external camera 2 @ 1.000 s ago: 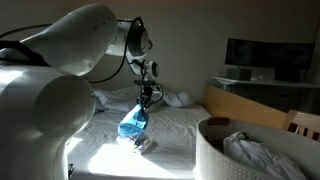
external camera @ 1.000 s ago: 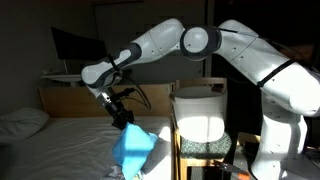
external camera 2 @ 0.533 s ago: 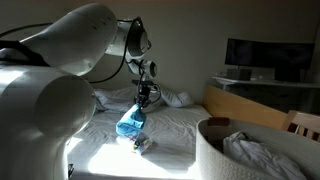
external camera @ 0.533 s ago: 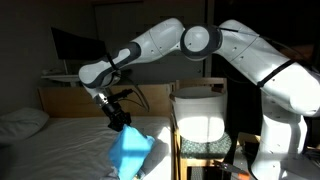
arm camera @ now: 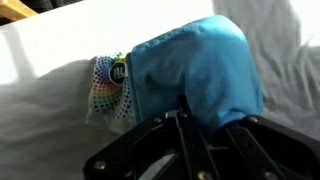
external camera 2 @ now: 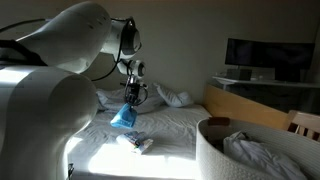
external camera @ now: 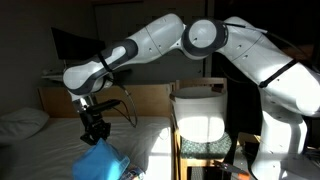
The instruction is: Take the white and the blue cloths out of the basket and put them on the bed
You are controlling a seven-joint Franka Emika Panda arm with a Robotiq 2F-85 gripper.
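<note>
My gripper [external camera: 95,130] is shut on the top of the blue cloth [external camera: 100,160], which hangs from it over the bed [external camera: 40,150]. In an exterior view the gripper [external camera 2: 129,94] holds the blue cloth [external camera 2: 124,115] above the white sheet [external camera 2: 160,135]. In the wrist view the blue cloth [arm camera: 195,70] fills the middle, pinched between the fingers [arm camera: 180,110]. A white cloth [external camera 2: 255,152] lies in the round white basket [external camera 2: 215,150] at the front right. A white packet with coloured dots [arm camera: 112,90] lies on the sheet beside the blue one.
A wooden headboard [external camera: 150,100] and a dark monitor [external camera: 75,45] stand behind the bed. A pillow [external camera: 20,120] lies at the left. A wooden chair sits by the robot base. A small crumpled packet [external camera 2: 140,143] lies on the sheet.
My gripper has carried the blue cloth sideways across the bed, toward the pillow side, and a little lower in one exterior view.
</note>
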